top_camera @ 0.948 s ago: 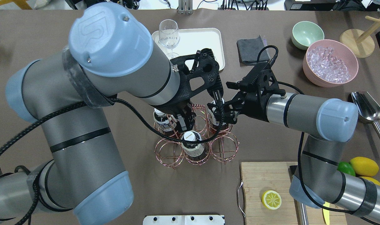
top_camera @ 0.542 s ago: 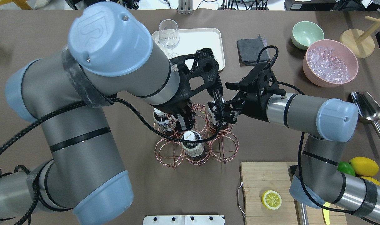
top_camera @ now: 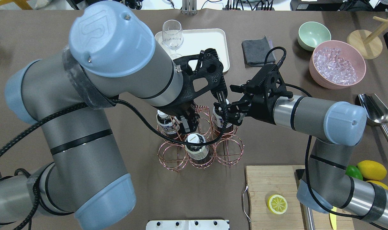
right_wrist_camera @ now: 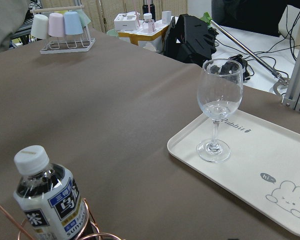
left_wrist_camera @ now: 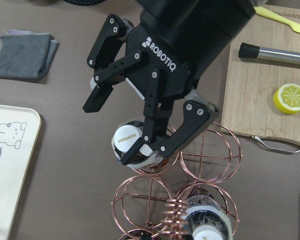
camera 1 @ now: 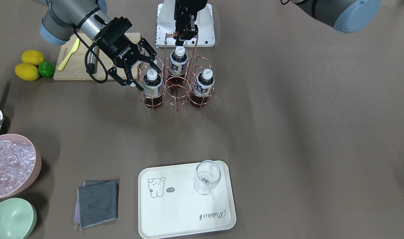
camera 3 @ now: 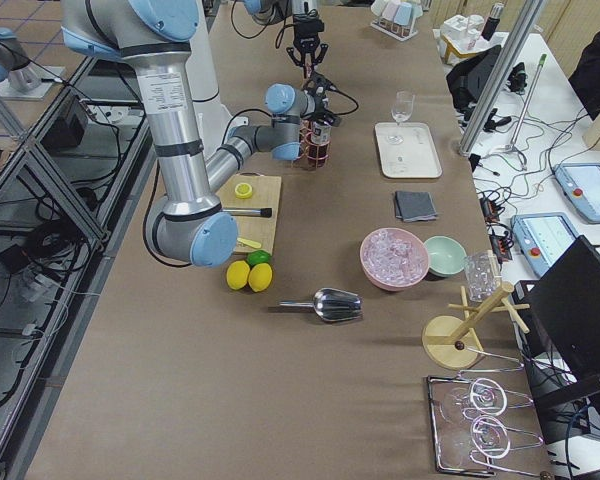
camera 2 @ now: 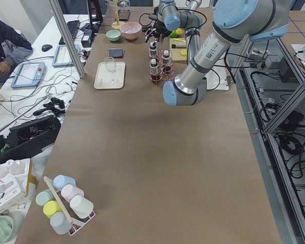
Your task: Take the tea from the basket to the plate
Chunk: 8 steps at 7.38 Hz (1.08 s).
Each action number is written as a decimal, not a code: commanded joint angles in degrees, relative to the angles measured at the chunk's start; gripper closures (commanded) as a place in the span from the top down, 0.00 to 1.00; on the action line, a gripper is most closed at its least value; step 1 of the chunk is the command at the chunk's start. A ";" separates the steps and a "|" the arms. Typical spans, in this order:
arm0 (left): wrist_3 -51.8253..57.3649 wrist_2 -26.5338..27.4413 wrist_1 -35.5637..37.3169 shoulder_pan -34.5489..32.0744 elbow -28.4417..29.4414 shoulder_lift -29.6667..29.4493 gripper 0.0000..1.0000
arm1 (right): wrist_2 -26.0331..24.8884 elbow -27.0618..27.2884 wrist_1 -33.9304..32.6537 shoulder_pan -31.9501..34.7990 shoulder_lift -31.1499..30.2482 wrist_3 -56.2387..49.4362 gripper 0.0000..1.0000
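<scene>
Spread wide, the jaws of the right gripper (camera 1: 150, 79) flank the white cap and neck of one tea bottle (camera 1: 152, 89), one finger on each side and neither closed on it. Whether a pad touches the plastic cannot be told. The bottle stands upright in a corner cell of the basket (top_camera: 229, 150), in the row on the plate's side and at the end on the robot's right.

The left gripper (camera 1: 185, 36) comes down from above with its jaws clamped on the top bar of the basket's tall wire handle, just beside the coil.

Two more bottles of the same dark tea stand in the copper carrier: one (camera 1: 203, 87) in the other corner cell of that same row, and one (camera 1: 178, 66) in the middle cell of the row nearer the robot. The other three rings hold nothing.

The plate (camera 1: 175, 212) — a cream tray with a rabbit drawing and "Rabbit" in script — lies flat on the brown table (camera 1: 288, 132), well apart from the basket and across it from the robot. A stemmed clear glass (camera 1: 207, 177) stands upright on one corner of the tray, and no bottle is on it. A folded grey cloth (camera 1: 97, 202) lies beside the tray, apart from it.
</scene>
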 commanded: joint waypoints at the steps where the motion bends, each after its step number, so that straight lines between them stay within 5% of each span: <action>1: 0.17 0.00 -0.01 -0.04 0.00 0.00 0.00 | -0.84 0.03 0.00 0.00 -0.01 0.38 0.81; 6: -0.09 -0.09 0.08 -0.04 -0.09 0.09 0.00 | -4.77 0.03 0.00 -4.02 0.25 2.67 0.79; 7: -0.18 -0.35 0.08 -0.04 -0.09 0.00 0.00 | -4.88 0.12 0.09 -4.13 -0.09 2.58 0.74; 8: -0.18 -0.52 0.16 -0.04 -0.09 0.00 0.00 | -4.80 0.20 0.09 -4.13 -0.10 2.15 0.52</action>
